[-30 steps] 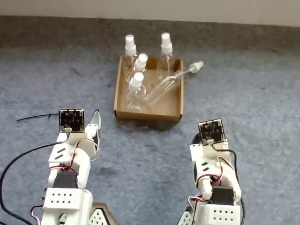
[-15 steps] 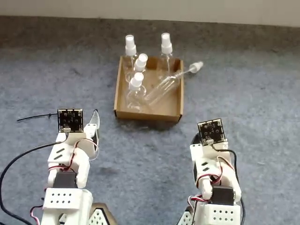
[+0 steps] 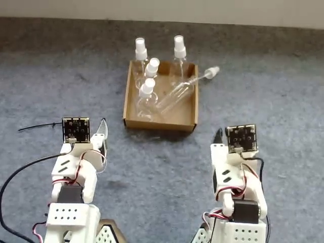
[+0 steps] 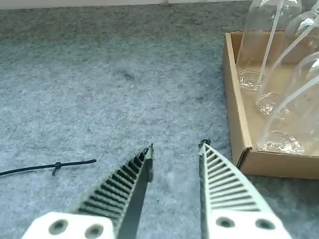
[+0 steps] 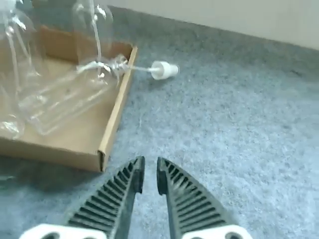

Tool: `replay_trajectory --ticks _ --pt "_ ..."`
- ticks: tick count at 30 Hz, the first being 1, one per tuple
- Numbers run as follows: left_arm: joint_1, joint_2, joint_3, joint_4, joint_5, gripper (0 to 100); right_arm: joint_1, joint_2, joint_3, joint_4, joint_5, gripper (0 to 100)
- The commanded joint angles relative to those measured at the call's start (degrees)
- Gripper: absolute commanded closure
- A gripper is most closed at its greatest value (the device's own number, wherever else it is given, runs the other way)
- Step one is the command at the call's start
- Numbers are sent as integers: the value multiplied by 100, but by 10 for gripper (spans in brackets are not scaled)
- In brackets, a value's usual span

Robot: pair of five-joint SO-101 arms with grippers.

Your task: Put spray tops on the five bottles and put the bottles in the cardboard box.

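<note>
The cardboard box [image 3: 132,120] sits on the grey carpet ahead of both arms. Several clear bottles with white spray tops stand inside it, such as one [image 3: 147,89] near its left wall. Another bottle [image 3: 174,94] lies slanted in the box, its spray top [image 3: 212,72] poking out over the right wall. My left gripper [image 3: 104,127] hangs open and empty near the box's front left corner [image 4: 245,158]. My right gripper [image 3: 218,135] is near the front right corner [image 5: 102,158], fingers almost together and empty. The lying bottle [image 5: 60,102] and its top [image 5: 164,69] lie ahead of it.
A black cable tie [image 4: 50,167] [image 3: 35,126] lies on the carpet left of the left arm. Bare carpet surrounds the box on all sides. A pale wall strip [image 3: 162,10] runs along the far edge.
The right arm has shifted slightly to the right and forward. The left arm, box and bottles stayed put.
</note>
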Motion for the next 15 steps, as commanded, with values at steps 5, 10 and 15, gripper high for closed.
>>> replay_trajectory --ticks 5,10,15 --pt "-48 -48 145 -88 -35 853 -813 3697 -3029 101 -738 940" --pt "-48 -48 145 -88 -35 853 -1191 6237 -5015 796 -1336 838" --pt "-48 -48 145 -88 -35 853 -1473 8075 -6448 1165 -2154 831"
